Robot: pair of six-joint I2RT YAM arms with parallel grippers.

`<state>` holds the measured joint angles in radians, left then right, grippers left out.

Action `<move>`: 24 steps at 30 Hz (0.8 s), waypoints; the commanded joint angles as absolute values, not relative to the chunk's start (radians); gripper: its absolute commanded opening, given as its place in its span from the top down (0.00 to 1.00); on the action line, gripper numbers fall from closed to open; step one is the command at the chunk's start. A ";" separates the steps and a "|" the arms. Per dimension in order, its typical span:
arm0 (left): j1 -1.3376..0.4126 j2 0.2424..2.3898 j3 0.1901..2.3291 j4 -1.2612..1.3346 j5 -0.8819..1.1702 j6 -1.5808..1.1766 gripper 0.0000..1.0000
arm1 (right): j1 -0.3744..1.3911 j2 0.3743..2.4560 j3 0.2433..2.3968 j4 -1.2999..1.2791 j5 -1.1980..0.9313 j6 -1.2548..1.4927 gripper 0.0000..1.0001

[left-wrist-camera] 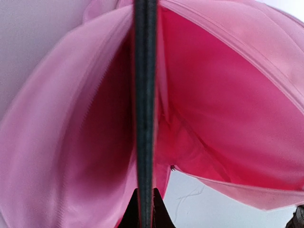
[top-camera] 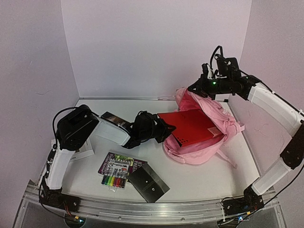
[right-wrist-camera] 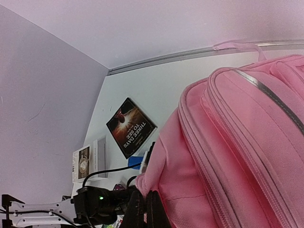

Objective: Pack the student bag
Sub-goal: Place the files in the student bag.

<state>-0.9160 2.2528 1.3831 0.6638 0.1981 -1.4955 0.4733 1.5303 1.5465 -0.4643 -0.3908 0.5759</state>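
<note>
Left gripper clamps red folder | end hidden in student bag | right gripper pinches rim

The student bag is showing soft pink outside, a thin grey stripe crossing one panel, and is glowing a deeper pink-red within; a red folder is carrying tiny dark dots along one edge. On the white table, a marker pack is displaying green, yellow, orange and red pens on top of a dark purple book, a notebook is lying dark grey, and a black book is bearing white lettering and an orange-red glow. The left arm and right arm are wearing white shells over black joints against pale lilac walls
</note>
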 commanded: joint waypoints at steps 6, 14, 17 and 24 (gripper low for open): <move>-0.880 2.297 1.348 0.951 0.073 -1.644 1.00 | 0.516 1.434 1.566 -0.300 -0.307 0.594 1.00; -0.908 2.200 1.271 1.091 0.051 -1.547 1.00 | 0.514 1.436 1.539 -0.335 -0.164 0.550 1.00; -0.908 2.213 1.281 1.142 0.033 -1.560 1.00 | 0.514 1.437 1.544 -0.334 -0.208 0.565 1.00; -0.921 2.306 1.351 1.278 -0.004 -1.664 1.00 | 0.515 1.432 1.547 -0.331 -0.252 0.581 1.00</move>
